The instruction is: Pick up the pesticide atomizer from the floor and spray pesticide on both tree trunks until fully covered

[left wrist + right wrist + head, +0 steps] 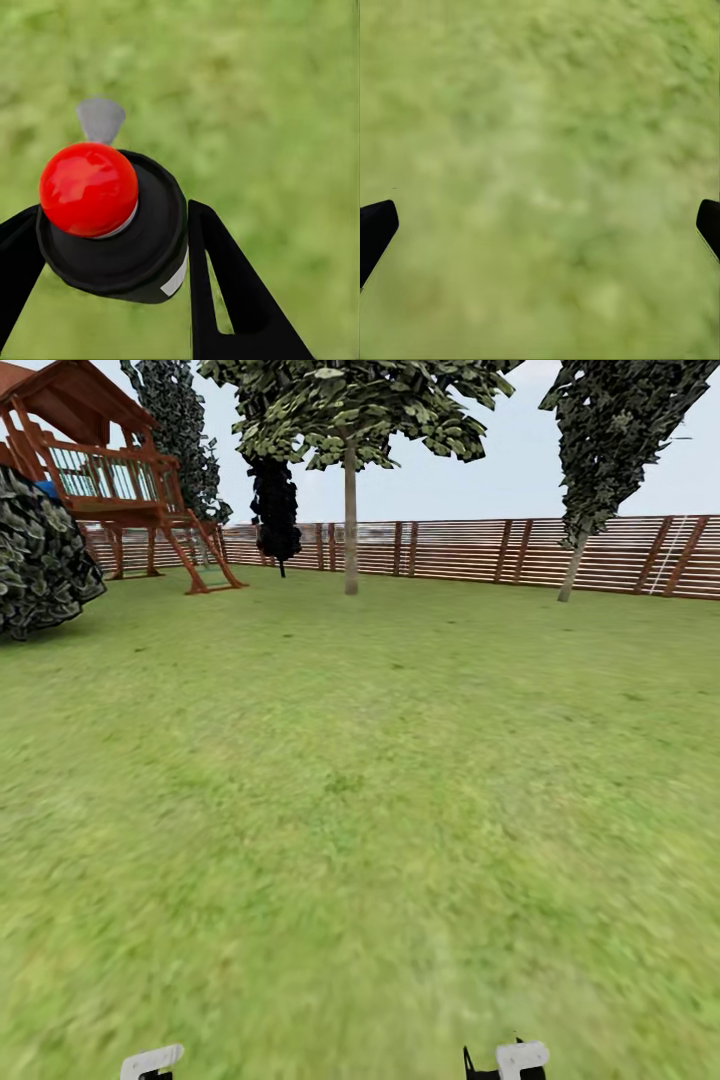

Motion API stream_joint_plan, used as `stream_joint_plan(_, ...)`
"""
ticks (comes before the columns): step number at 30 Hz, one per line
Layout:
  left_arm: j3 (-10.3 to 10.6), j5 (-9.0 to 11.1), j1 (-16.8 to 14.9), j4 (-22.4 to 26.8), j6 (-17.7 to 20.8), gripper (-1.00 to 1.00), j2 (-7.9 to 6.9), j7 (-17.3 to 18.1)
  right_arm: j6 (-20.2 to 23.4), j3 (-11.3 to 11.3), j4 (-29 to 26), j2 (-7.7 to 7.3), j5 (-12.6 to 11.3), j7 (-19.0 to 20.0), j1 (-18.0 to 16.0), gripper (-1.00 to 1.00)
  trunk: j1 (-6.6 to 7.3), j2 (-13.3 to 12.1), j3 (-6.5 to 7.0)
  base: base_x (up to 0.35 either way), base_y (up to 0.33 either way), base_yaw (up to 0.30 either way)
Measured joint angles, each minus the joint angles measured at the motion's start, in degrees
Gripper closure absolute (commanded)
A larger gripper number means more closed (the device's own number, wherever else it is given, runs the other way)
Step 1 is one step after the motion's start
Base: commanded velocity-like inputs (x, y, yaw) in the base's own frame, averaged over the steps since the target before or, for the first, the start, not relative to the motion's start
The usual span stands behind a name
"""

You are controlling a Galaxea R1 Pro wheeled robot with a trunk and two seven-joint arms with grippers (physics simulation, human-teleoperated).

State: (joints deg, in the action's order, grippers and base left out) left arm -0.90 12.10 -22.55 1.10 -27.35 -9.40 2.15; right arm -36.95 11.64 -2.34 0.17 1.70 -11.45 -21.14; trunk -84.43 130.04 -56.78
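Between fence (560,555) and grippers, open lawn (360,810).

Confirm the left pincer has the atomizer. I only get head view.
Observer: Yes. In the left wrist view the left pincer is shut on the atomizer.
Operator: Right one?
Observer: The right pincer is open, with grass between its fingers.
Operator: Nozzle?
Observer: The grey nozzle sticks out past the red knob, with grass behind it. I can't tell its aim.
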Motion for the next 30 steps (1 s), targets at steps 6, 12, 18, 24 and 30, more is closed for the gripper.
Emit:
stream_joint_plan(6, 0.0, 0.0, 0.0, 0.0, 0.0, 1.0, 0.0, 0.0, 0.0, 0.1, 0.0, -0.01, 0.0, 0.0, 0.0, -1.0, 0.0, 0.0, 0.0, 0.337, 0.0, 0.0)
stream_joint_plan(12, 0.0, 0.0, 0.0, 0.0, 0.0, 1.0, 0.0, 0.0, 0.1, 0.1, 0.0, -0.01, 0.0, 0.1, 0.0, -1.0, 0.0, 0.0, 0.0, 0.337, 0.0, 0.0)
stream_joint_plan(18, 0.0, 0.0, 0.0, 0.0, 0.0, 1.0, 0.0, 0.0, 0.1, 0.1, 0.0, -0.01, 0.0, 0.1, 0.0, -1.0, 0.0, 0.0, 0.0, 0.337, 0.0, 0.0)
stream_joint_plan(24, 0.0, 0.0, 0.0, 0.0, 0.0, 1.0, 0.0, 0.0, 0.1, 0.1, 0.0, -0.01, 0.0, 0.1, 0.0, -1.0, 0.0, 0.0, 0.0, 0.337, 0.0, 0.0)
stream_joint_plan(30, 0.0, 0.0, 0.0, 0.0, 0.0, 1.0, 0.0, 0.0, 0.0, 0.2, 0.0, -0.01, 0.0, 0.1, 0.0, -1.0, 0.0, 0.0, 0.0, 0.337, 0.0, 0.0)
